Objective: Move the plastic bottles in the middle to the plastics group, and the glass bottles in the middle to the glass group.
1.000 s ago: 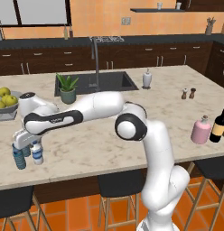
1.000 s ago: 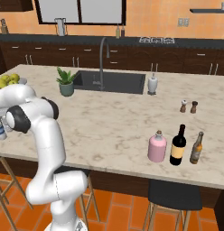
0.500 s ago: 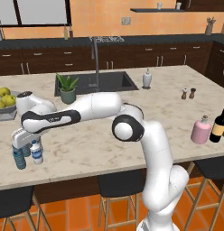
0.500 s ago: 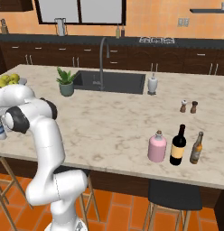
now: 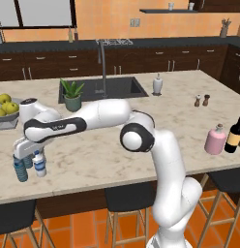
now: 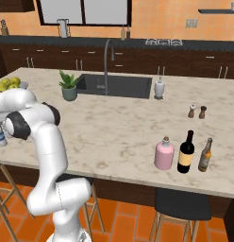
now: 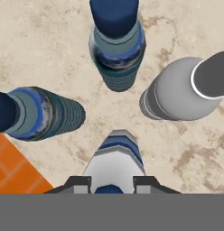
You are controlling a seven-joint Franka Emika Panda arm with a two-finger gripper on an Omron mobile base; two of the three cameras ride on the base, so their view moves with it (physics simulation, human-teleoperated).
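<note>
My gripper (image 5: 31, 154) hangs over the counter's front left corner, shut on a white plastic bottle (image 7: 114, 158) with a blue cap and blue label (image 5: 40, 164). In the hand view its fingertips (image 7: 145, 183) flank the bottle's top. Two blue-capped, blue-tinted ribbed bottles (image 7: 117, 45) (image 7: 38, 113) of the plastics group stand close around it, with the plain greyish-clear plastic bottle (image 7: 177, 94) beside them. One ribbed bottle (image 5: 20, 170) stands nearest the counter edge. Far right, the pink glass bottle (image 5: 215, 140) (image 6: 164, 153) stands next to the dark wine bottle (image 5: 234, 134) (image 6: 186, 152).
A bowl of green fruit (image 5: 5, 107) sits behind the gripper. A potted plant (image 5: 72, 95), sink (image 5: 102, 89) with faucet, white soap dispenser (image 5: 157, 85) and two shakers (image 5: 202, 100) lie farther back. A slim brown bottle (image 6: 205, 155) stands beside the wine bottle. The counter edge (image 7: 14, 167) is close.
</note>
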